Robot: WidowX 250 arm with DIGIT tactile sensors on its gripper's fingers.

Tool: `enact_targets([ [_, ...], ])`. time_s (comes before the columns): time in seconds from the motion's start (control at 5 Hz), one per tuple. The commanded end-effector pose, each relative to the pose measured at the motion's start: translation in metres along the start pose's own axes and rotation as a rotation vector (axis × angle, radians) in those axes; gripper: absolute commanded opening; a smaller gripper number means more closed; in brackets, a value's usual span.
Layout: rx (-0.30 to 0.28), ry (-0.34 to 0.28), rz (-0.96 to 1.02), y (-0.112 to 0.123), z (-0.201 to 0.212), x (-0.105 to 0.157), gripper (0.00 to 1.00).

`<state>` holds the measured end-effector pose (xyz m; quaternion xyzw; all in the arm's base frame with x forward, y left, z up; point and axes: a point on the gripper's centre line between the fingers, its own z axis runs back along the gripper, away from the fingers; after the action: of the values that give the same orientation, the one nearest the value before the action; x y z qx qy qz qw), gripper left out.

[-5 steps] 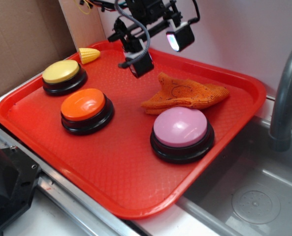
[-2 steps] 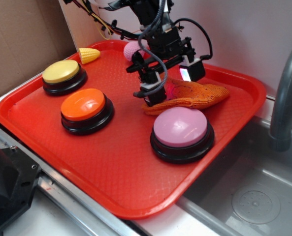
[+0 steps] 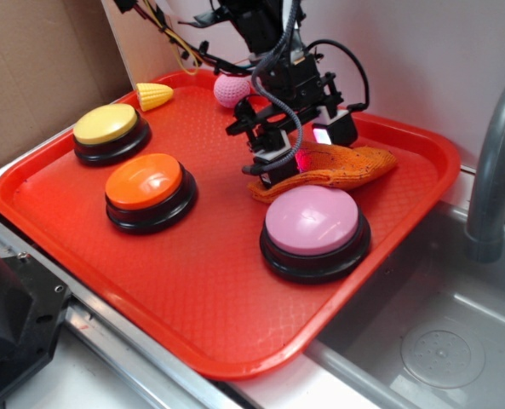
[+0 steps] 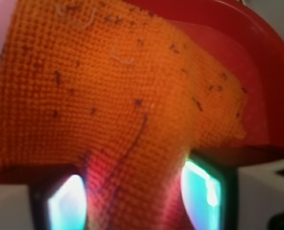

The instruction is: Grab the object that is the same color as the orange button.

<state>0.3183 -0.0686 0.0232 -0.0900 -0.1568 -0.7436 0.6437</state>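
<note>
We see a red tray (image 3: pixel 192 315) filling most of the scene. At its far left a yellow button (image 3: pixel 110 132) sits on a black base, with a small toy corn (image 3: pixel 153 95) just beyond it by the far rim. A pink ball (image 3: pixel 232 89) lies near the far edge. A larger pink button (image 3: pixel 314 231) stands toward the right. Right of the tray are a grey sink (image 3: pixel 439 341) and its tap (image 3: pixel 495 170). Cardboard (image 3: pixel 39 68) stands at far left.
</note>
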Motion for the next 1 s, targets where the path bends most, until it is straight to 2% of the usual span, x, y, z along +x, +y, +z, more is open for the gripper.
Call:
enact_targets([
  [0.0,0.102,0.024,0.072,-0.005,0.028,0.021,0.0],
  [0.2,0.134,0.05,0.154,-0.009,0.034,0.019,0.0],
  [0.4,0.171,0.102,0.349,-0.013,0.057,0.02,0.0],
  [0.6,0.14,0.209,0.603,-0.024,0.093,0.02,0.0],
  [0.8,0.151,0.286,0.852,-0.04,0.127,0.021,0.0],
])
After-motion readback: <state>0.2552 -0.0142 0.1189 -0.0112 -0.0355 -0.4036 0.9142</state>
